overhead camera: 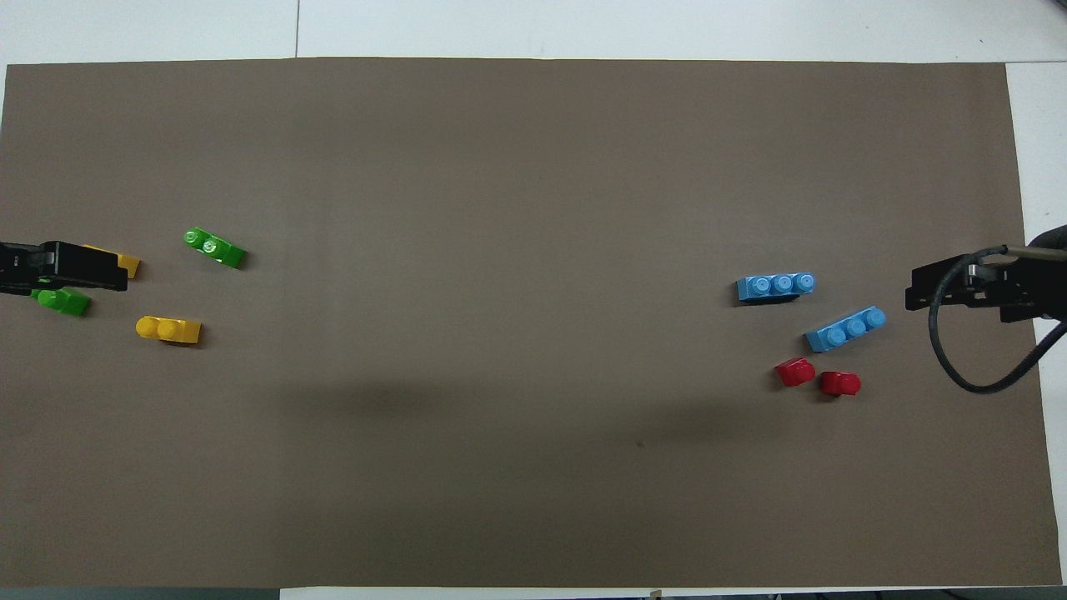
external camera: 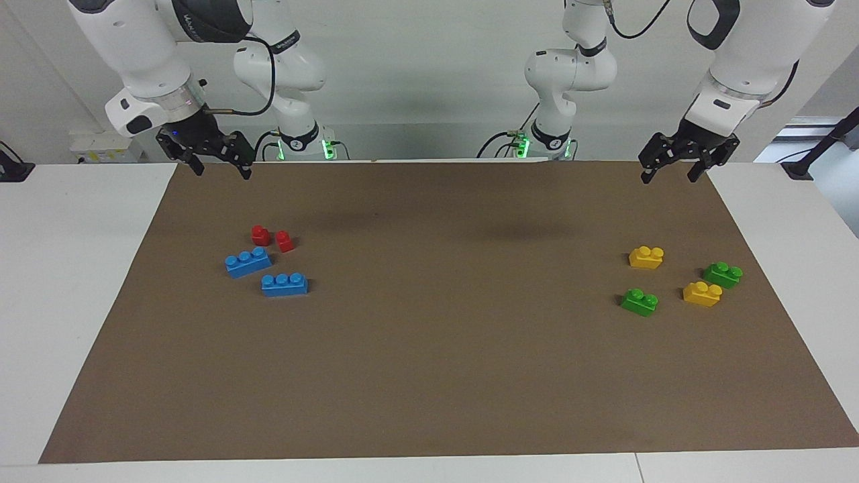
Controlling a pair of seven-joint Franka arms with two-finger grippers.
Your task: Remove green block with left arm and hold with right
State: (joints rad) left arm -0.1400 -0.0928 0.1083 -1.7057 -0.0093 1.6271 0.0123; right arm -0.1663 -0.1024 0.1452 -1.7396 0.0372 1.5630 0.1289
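Note:
Two green blocks lie on the brown mat toward the left arm's end. One green block [external camera: 639, 302] [overhead camera: 214, 247] is farther from the robots. The other green block [external camera: 723, 274] [overhead camera: 62, 302] is nearer to the mat's end. My left gripper [external camera: 670, 176] [overhead camera: 83, 268] is open and empty, raised over the middle of the mat's left end. In the overhead view it partly covers the second green block. My right gripper [external camera: 221, 169] [overhead camera: 959, 287] is open and empty, and waits raised over the middle of the mat at the right arm's end.
Two yellow bricks [external camera: 646, 257] [external camera: 702, 294] lie beside the green blocks. Two blue bricks [external camera: 248, 261] [external camera: 284, 284] and two small red bricks [external camera: 260, 235] [external camera: 285, 241] lie toward the right arm's end. The brown mat [external camera: 429, 349] covers the table.

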